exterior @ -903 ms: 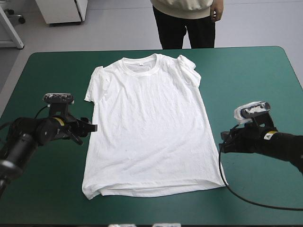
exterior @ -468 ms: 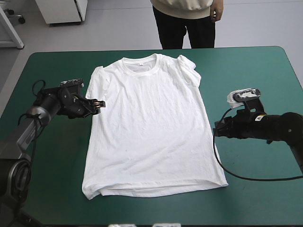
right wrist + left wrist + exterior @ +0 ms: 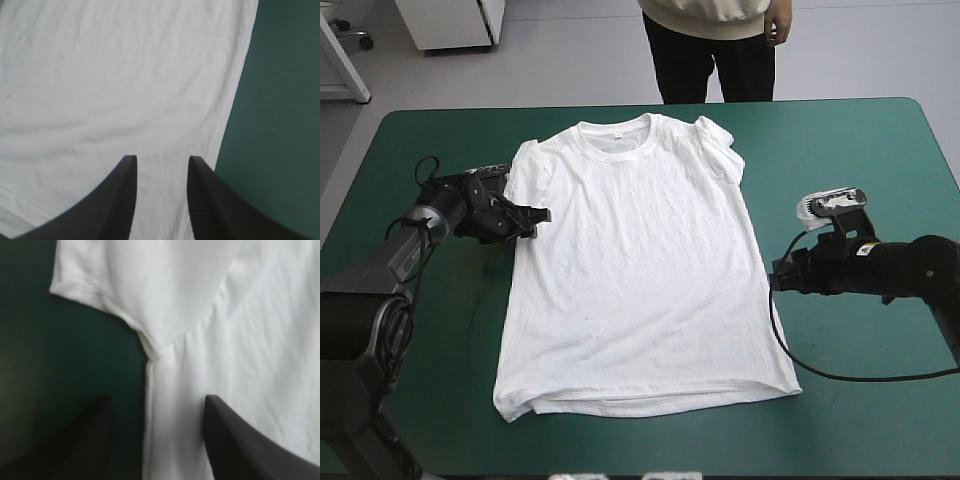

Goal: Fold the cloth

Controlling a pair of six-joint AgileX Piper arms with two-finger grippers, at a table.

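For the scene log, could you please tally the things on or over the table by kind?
White T-shirt: 1
Black grippers, both open, the left gripper and the right gripper: 2
Total: 3

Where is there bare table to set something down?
Bare teal-green cover fills the far right corner and the near left patch beside the T-shirt. Crowded: left tool at the sleeve, right tool at the opposite side edge.
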